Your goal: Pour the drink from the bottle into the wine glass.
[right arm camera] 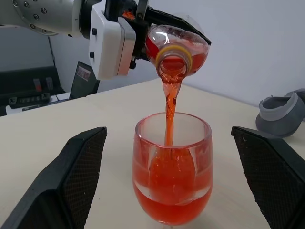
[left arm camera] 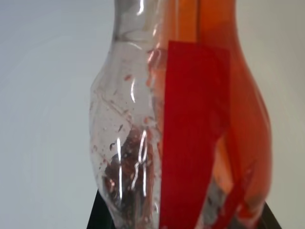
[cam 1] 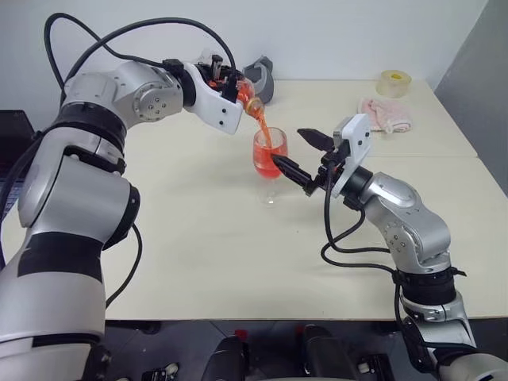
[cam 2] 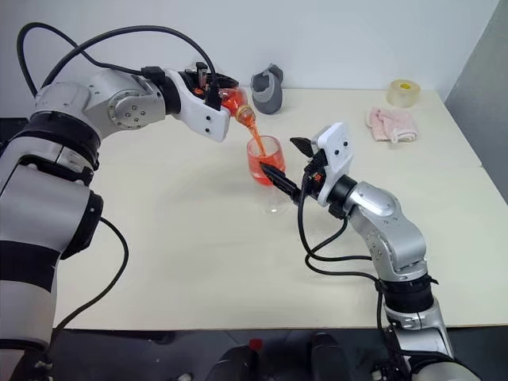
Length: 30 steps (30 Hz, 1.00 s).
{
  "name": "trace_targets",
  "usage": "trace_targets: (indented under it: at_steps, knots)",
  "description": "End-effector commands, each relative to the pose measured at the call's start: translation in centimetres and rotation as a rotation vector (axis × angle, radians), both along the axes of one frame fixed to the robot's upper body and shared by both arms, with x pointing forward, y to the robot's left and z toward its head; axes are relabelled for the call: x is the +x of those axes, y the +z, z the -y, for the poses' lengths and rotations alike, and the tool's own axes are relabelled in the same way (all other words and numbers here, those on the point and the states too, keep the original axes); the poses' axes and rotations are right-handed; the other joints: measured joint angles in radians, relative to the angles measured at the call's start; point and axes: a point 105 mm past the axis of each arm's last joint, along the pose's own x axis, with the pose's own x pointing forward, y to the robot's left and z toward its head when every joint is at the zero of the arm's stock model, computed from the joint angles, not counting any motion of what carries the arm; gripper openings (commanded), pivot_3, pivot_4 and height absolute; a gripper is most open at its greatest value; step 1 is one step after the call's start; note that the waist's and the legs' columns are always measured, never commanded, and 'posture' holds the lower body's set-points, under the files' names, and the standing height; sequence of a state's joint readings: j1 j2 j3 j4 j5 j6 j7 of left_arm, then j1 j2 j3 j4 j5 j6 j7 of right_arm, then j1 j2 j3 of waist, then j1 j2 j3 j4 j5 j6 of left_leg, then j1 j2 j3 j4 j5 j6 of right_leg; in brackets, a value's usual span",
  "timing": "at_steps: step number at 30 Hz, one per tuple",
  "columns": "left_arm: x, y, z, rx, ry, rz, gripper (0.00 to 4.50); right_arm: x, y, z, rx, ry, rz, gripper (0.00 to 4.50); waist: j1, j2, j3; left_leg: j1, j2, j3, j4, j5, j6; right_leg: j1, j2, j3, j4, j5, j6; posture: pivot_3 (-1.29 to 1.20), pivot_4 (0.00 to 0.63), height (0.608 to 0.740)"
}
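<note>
- Nearest the head camera, the right hand (cam 1: 301,160) reaches in from the robot's right with its two black fingers (right arm camera: 71,176) spread wide, one on each side of the wine glass (right arm camera: 172,171); in the right wrist view there is a clear gap between each finger and the bowl, so it grasps nothing.
- Standing upright on the pale desk (cam 1: 198,262), the wine glass sits roughly mid-desk, its bowl less than half full of the drink (right arm camera: 171,186), bright red-orange and churning where the stream lands.
- Above the glass and toward the robot's left, the left hand (cam 1: 226,83) is clenched on the bottle (right arm camera: 177,47), gripping its body; the left wrist view shows the red label (left arm camera: 190,133) and the clear wall streaked with droplets, with liquid pooled along one side.
- Tipped mouth-down, the bottle points its yellow-tan neck ring (right arm camera: 174,56) at the glass, open and held a little above the rim without touching it.
- From that mouth a thin, twisting stream of the drink falls into the bowl, landing near its middle.
- Behind the bottle, near the desk's far edge, stands a grey cup-like object (cam 2: 267,89).
- Farther to the robot's right lie a pink cloth (cam 1: 386,115) and, beyond it at the far corner, a roll of tape (cam 1: 394,82); both are well apart from the glass.
</note>
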State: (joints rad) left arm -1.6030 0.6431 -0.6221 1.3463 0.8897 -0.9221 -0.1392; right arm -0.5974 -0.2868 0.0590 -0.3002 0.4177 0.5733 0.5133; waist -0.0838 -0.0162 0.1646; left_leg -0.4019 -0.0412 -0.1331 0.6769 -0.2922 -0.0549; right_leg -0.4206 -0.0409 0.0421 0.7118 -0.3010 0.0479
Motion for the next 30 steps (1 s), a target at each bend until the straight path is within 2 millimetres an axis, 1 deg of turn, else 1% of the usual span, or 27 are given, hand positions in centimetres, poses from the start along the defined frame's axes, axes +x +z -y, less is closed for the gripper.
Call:
trace_targets:
  at_steps: [1, 11, 30]
  knots:
    - [-0.28, 2.44, -0.30, -0.027, 0.006, 0.067, 1.01, -0.47, 1.71, 0.09, 0.044, 0.006, 0.062, 4.50, 0.000, 0.000, 0.000, 0.000, 0.000, 0.000, 0.000, 0.000, 0.000, 0.000, 0.000, 0.000, 0.000, 0.000, 0.000, 0.00, 0.150, 0.740]
    - [-0.29, 2.68, -0.23, -0.014, 0.006, 0.081, 1.01, -0.59, 2.47, -0.02, 0.081, 0.016, 0.081, 4.50, 0.000, 0.000, 0.000, 0.000, 0.000, 0.000, 0.000, 0.000, 0.000, 0.000, 0.000, 0.000, 0.000, 0.000, 0.000, 0.00, 0.150, 0.740]
    - [-0.27, 3.07, -0.14, -0.005, 0.009, 0.098, 1.01, -0.43, 2.18, 0.22, 0.063, 0.000, 0.078, 4.50, 0.000, 0.000, 0.000, 0.000, 0.000, 0.000, 0.000, 0.000, 0.000, 0.000, 0.000, 0.000, 0.001, 0.000, 0.000, 0.00, 0.150, 0.740]
